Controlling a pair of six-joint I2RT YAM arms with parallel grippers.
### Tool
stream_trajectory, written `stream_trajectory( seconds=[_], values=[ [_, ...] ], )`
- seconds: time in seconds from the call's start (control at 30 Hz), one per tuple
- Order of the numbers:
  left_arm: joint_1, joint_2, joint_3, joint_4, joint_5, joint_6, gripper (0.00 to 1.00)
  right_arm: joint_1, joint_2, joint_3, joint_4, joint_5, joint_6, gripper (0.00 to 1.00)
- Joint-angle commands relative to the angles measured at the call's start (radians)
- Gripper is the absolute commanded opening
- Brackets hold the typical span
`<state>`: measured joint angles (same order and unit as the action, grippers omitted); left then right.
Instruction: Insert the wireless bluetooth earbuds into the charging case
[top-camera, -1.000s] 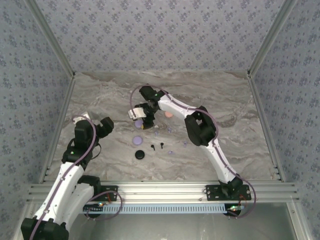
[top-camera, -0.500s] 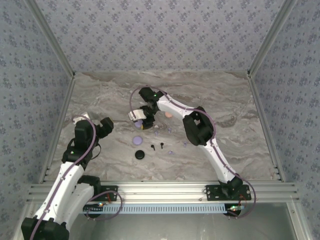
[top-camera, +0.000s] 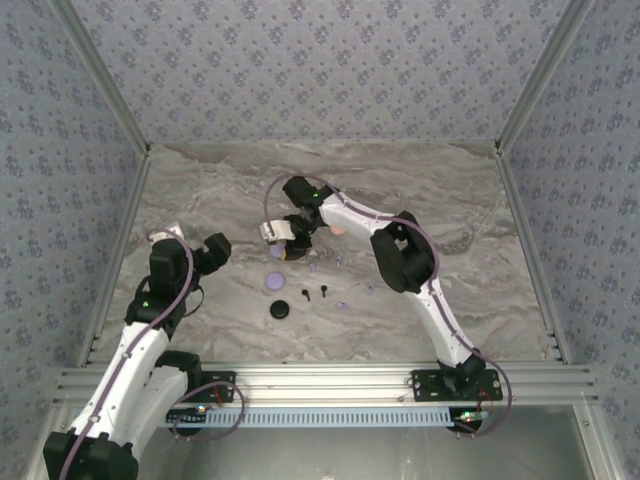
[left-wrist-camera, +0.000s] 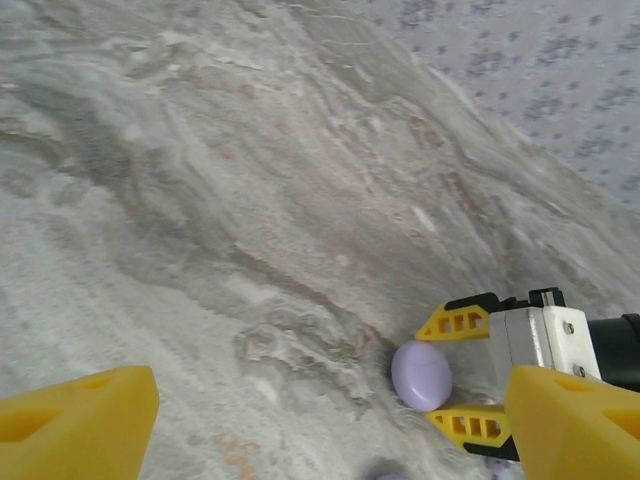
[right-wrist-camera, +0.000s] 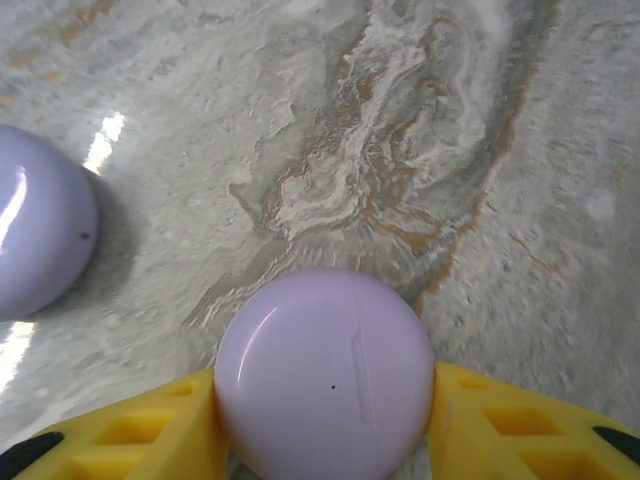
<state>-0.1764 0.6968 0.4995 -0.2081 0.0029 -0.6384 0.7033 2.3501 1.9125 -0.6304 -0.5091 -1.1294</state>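
Observation:
My right gripper (top-camera: 284, 244) is down on the table's middle, shut on a round lilac charging case (right-wrist-camera: 325, 370); both yellow fingers (right-wrist-camera: 130, 430) press its sides. The left wrist view shows the same case (left-wrist-camera: 421, 375) between those fingers, resting on the marble. The earbuds lie just in front of it: two tiny black earbuds (top-camera: 306, 294) and several lilac earbuds (top-camera: 342, 304). My left gripper (top-camera: 212, 250) hovers open at the left, well apart from the case, its fingers (left-wrist-camera: 75, 420) wide with nothing between them.
A second lilac disc (top-camera: 276, 281) lies just in front of the held case, seen as a lilac disc (right-wrist-camera: 35, 235) at the left of the right wrist view. A black disc (top-camera: 279, 310) sits nearer me, a pink disc (top-camera: 338, 229) just in front of the right arm. Patterned walls enclose the marble table (top-camera: 450, 300).
The right gripper's jaws have closed from wide open onto the lilac case, and that arm has shifted slightly. The left arm has barely moved.

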Motion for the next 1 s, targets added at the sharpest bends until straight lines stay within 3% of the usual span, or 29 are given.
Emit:
stream_trajectory(
  seconds=[0.0,0.23,0.4,0.67,0.97],
  values=[
    [0.006,0.009,0.007,0.142,0.139,-0.013,0.88,-0.034,-0.212,-0.116,0.192,-0.039,0.126,0.51],
    [-0.001,0.068,0.057,0.359,0.397,-0.084,0.87,-0.079,-0.532,-0.428,0.43,0.041,0.229,0.5],
    [-0.065,0.143,0.134,0.47,0.521,-0.103,0.88,-0.091,-0.734,-0.582,0.53,0.091,0.257,0.5],
    [-0.225,0.288,0.254,0.531,0.563,-0.077,0.87,-0.069,-0.902,-0.687,0.561,0.14,0.26,0.5],
    [-0.315,0.41,0.307,0.591,0.567,-0.075,0.78,-0.042,-0.962,-0.711,0.563,0.13,0.276,0.5]
  ],
)
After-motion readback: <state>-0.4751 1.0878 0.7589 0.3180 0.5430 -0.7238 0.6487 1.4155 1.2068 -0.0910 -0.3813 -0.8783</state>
